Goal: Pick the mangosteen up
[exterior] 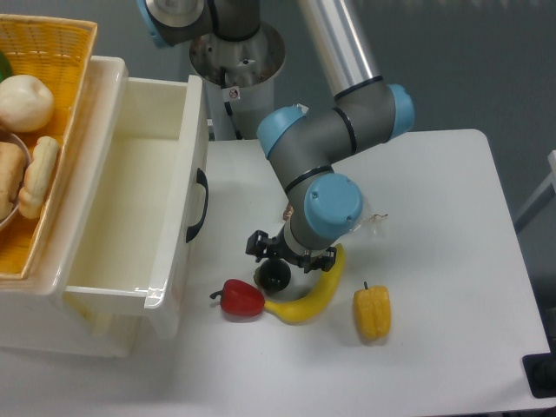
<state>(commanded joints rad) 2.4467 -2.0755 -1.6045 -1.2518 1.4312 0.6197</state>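
The mangosteen [277,276] is a small glossy black round fruit on the white table, just above the lower-left end of a banana. My gripper [280,264] points down directly over it, and its dark body covers the top of the fruit. The fingers are visible and spread open, not yet closed on the fruit. The fruit appears to rest on the table.
A banana [314,294] curves just right of and below the mangosteen. A red bell pepper [241,299] lies to its lower left and a yellow bell pepper [372,314] to the right. An open white drawer [130,200] and a yellow basket [52,52] of food stand at the left.
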